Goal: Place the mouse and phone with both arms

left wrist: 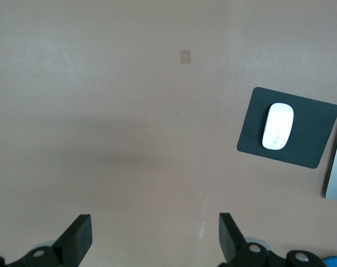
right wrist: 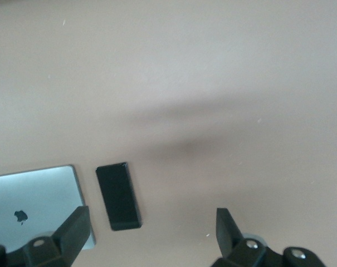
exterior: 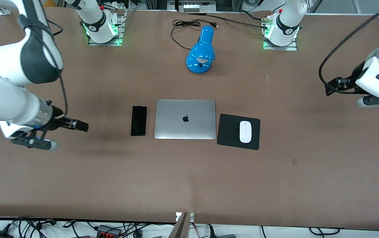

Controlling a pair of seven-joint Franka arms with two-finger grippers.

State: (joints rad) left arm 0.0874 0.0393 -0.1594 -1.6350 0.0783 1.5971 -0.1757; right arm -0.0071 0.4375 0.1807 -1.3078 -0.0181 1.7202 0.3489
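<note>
1. Lying nearest the front camera of the task's things, the mouse [exterior: 245, 131] sits on a black square pad [exterior: 231, 140] just beside the closed laptop [exterior: 185, 119], on the side toward the left arm's end of the table [exterior: 182, 178]. It is a small white oval, its long axis pointing at 12 o'clock on the table.
2. The phone [exterior: 138, 120] lies just beside the laptop toward the right arm's end, a shade farther from the front camera than the mouse. It is a slim, glossy black slab, flat, long axis also at 12 o'clock, parallel to the laptop's edge.
3. The right pincer [exterior: 77, 125] hangs over bare table toward the right arm's end, fingers spread and empty. The phone lies at about 3 o'clock from it and this arm is clearly the nearer one to it.
4. The left pincer [left wrist: 154, 239] hovers over bare table well apart from the pad, spread wide and holding nothing. The mouse lies at roughly 8 o'clock from it on the table, so I judge this arm would serve it.
5. Farthest off, a blue lamp [exterior: 201, 51] stands between the two bases.
</note>
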